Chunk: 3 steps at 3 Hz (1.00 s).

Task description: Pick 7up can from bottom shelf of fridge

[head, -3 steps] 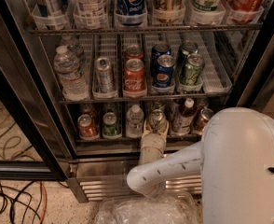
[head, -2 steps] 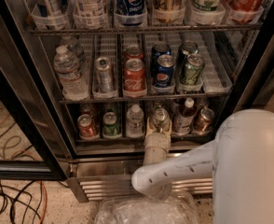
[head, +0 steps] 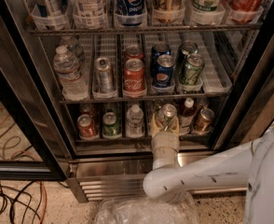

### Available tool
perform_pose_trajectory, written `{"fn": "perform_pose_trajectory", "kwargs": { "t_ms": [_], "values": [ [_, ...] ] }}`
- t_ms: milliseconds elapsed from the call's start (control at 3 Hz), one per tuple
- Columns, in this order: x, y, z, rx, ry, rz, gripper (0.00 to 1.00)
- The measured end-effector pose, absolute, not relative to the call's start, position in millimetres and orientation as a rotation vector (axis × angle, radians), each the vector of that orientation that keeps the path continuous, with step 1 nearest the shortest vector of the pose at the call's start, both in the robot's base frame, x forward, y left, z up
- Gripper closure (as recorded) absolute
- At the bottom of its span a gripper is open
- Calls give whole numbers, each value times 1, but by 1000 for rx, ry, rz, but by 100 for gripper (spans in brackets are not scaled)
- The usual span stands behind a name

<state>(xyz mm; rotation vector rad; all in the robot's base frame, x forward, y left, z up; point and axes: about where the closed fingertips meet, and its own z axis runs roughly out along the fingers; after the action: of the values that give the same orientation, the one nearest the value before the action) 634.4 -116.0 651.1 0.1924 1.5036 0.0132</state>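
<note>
The 7up can [head: 167,111], silver-topped with pale sides, is held in my gripper, lifted off the bottom shelf [head: 127,138] of the fridge [head: 16,78], right of centre. My gripper [head: 165,124] has reached into that shelf from below. It is closed, with its yellowish fingers [head: 154,126] on either side of the can's lower half. The white arm [head: 197,176] runs in from the lower right and hides the can's base.
On the bottom shelf stand a red can [head: 86,126], an all-green can [head: 111,124], a small water bottle [head: 135,120], a dark bottle [head: 187,112] and a copper-brown can [head: 204,119]. Upper racks hold Coke and Pepsi cans. A plastic bag [head: 146,211] and cables [head: 11,204] lie on the floor.
My gripper has moved up a little and still flanks the 7up can. The can has moved with it; the other cans have not moved.
</note>
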Motion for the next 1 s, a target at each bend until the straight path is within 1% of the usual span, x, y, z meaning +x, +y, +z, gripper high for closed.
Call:
{"fn": "perform_pose_trajectory", "kwargs": {
  "t_ms": [667, 1000],
  "values": [
    [597, -117, 676, 72, 1565, 357, 100],
    [582, -130, 671, 48, 1633, 489, 100]
  ]
}}
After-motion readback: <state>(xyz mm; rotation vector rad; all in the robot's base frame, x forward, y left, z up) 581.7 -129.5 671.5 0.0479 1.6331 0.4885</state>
